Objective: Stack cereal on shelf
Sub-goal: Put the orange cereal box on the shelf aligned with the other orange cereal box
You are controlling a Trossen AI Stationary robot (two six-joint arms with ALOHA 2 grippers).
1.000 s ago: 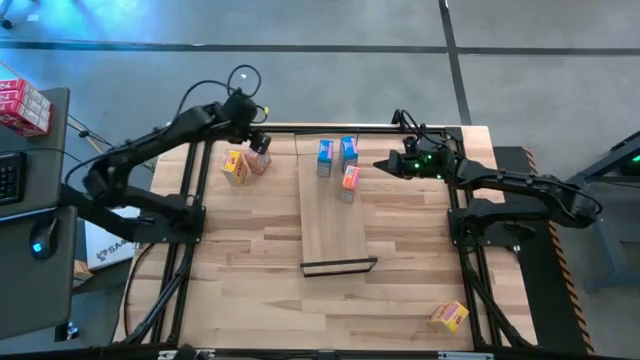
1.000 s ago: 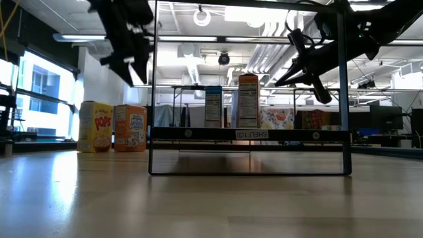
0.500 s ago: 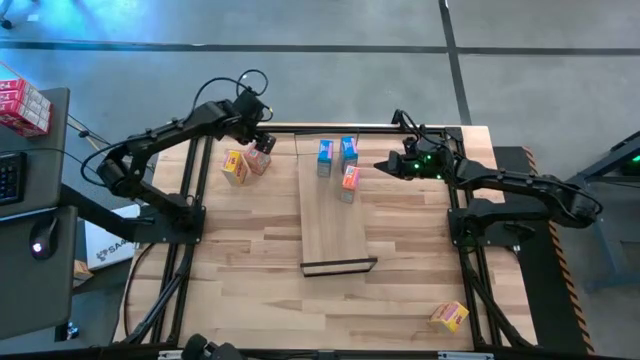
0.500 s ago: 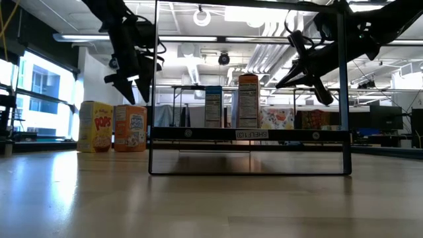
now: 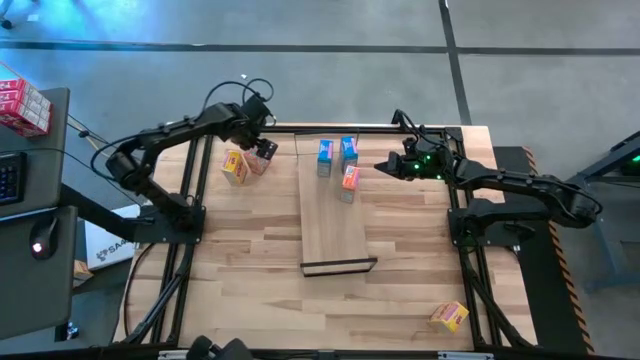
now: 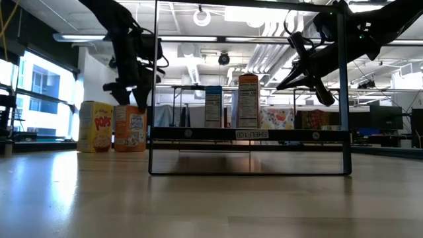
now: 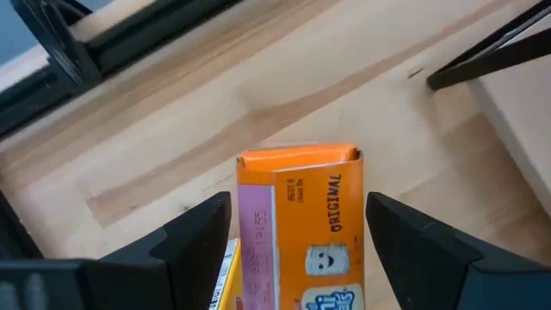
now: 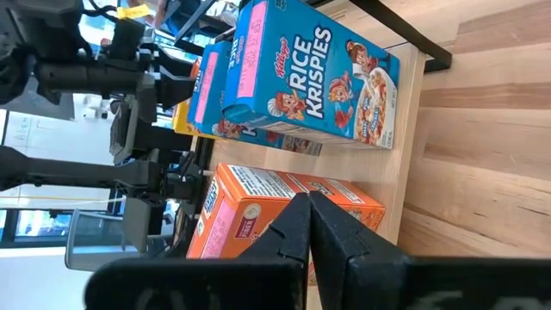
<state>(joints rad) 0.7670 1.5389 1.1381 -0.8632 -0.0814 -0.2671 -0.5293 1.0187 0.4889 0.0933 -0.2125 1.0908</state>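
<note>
My left gripper (image 7: 299,203) is open and points steeply down over an upright orange-pink cereal box (image 7: 303,231), one finger on each side of its top and a gap at both. This box (image 5: 258,163) stands on the tabletop left of the shelf (image 5: 336,228), beside a yellow box (image 5: 235,167). On the shelf's far end stand two blue boxes (image 5: 325,157) (image 5: 348,150) and another orange-pink box (image 5: 349,180). My right gripper (image 5: 381,165) hangs shut to the right of those boxes, clear of them. A second yellow box (image 5: 449,316) lies near the table's front right corner.
The shelf's black end frame (image 6: 250,134) crosses the low view in front of the boxes. The near half of the shelf board shows bare wood. The arms' black mounting frames (image 5: 185,225) (image 5: 462,225) stand at the table's left and right sides.
My left gripper has come down toward the orange-pink box on the tabletop and has tipped more steeply downward, its fingers still apart. The boxes have kept their places.
</note>
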